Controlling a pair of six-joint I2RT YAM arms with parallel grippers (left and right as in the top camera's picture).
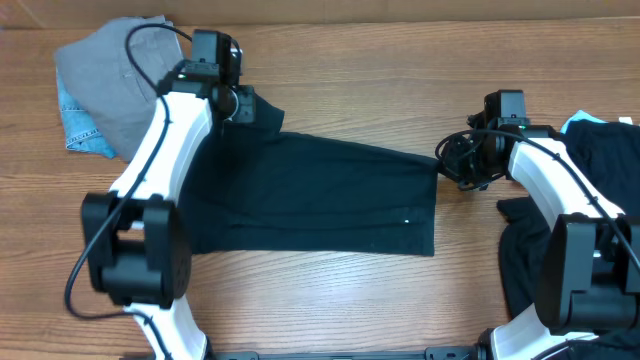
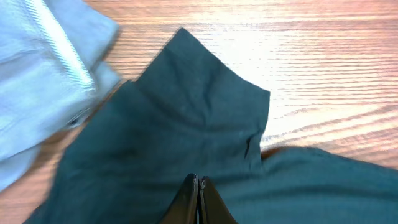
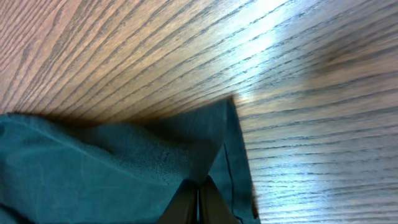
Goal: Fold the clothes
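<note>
Folding barely begun, we judge.
Left gripper (image 1: 236,102) is empty, right gripper (image 1: 452,160) pinches a far corner of the spread dark cloth garment (image 1: 320,195).

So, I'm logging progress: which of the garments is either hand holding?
The black garment spread mid-table: left hand is above it, empty, right hand pinches one corner. The grey garment and the dark pile lie ungripped.
</note>
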